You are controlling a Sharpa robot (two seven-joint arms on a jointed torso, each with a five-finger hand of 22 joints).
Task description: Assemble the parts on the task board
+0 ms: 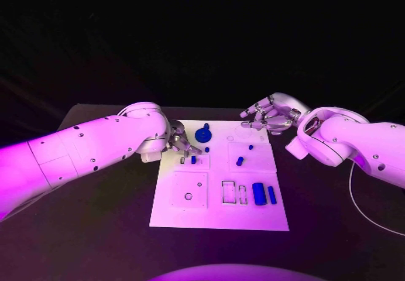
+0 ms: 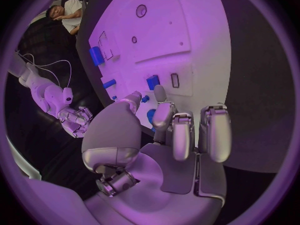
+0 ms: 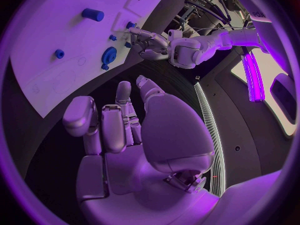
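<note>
Black bench [image 1: 101,234] carries your white task board [image 1: 219,205] at its middle, long side running away from you. On it you see blue parts: a round gear-like piece [image 1: 203,135] near the far edge, small pegs [image 1: 240,161] mid-board, two upright blocks [image 1: 259,194] toward the near right. Your left hand [image 1: 181,144] hovers over the board's far left edge, fingertips above a small blue part [image 2: 153,82]. Your right hand [image 1: 268,115] hovers off the far right corner, fingers loosely curled, holding nothing. Bare bench lies all around.
</note>
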